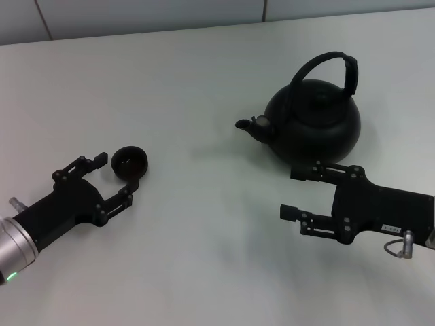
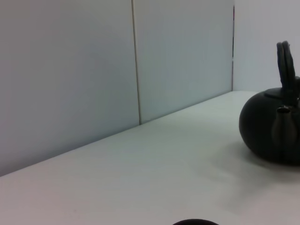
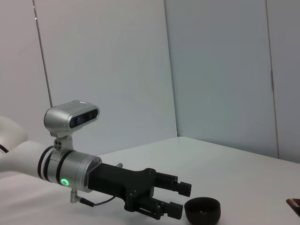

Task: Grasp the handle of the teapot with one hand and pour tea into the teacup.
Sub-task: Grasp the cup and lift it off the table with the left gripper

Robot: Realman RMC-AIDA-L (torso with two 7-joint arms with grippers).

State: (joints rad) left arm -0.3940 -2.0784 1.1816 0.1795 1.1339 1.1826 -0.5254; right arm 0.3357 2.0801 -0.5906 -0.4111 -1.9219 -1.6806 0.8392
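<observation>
Table (image 1: 204, 81) first: it is white and wide, it carries everything, and we take the teapot as our landmark on it.

Teapot (image 1: 316, 129) is the largest thing, a round matte-black pot standing upright, with its short spout (image 1: 248, 125) turned toward the teacup. We judge that it is heavy and stiff, probably metal, and heavier if the tea is inside; we cannot see any tea. Its smooth round body gives no good hold, so the place to take it is the handle (image 1: 326, 66), the arched hoop standing up over the lid. The thicker black sleeve on the side away from the spout looks like the best place, because it should slip less than the thin side.

Our right gripper (image 1: 299, 193) lies low just beside the teapot, on the near side of it, with the jaws wide and holding nothing. It is below the handle, so we think it must rise before it can close on the hoop.

Our left gripper (image 1: 114, 178) is well apart from the teapot, on the spout side, with its jaws wide just short of the teacup (image 1: 129, 161) and, as far as we see, not pressing it.

The teacup is small, handleless and light, so it could tip easily under the stream.
</observation>
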